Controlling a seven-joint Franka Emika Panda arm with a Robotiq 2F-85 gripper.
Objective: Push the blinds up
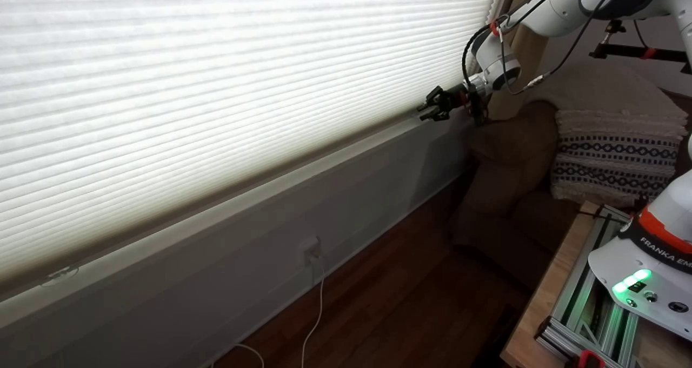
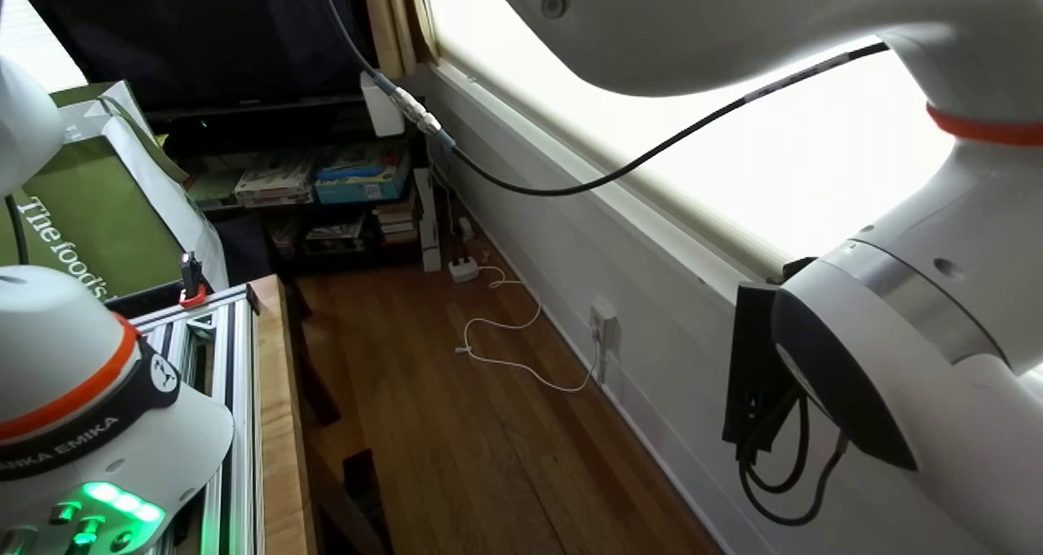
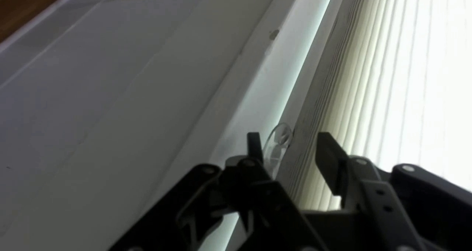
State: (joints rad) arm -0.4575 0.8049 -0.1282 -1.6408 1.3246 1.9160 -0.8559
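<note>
Where the blinds (image 1: 243, 81) hang low, gripper (image 3: 290, 144) near bottom rail (image 3: 311, 70), fingers (image 3: 329, 162) parted, contact unclear

A black cable (image 2: 554, 191) sags in front of the blinds (image 2: 782, 164).

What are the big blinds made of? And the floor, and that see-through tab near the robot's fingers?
The blinds: probably matte fabric or paper, since they're finely pleated and light glows through.
The floor: seemingly wood, slightly shiny, brown with board lines.
The tab: likely smooth clear plastic, because it's see-through with pale glints.
</note>
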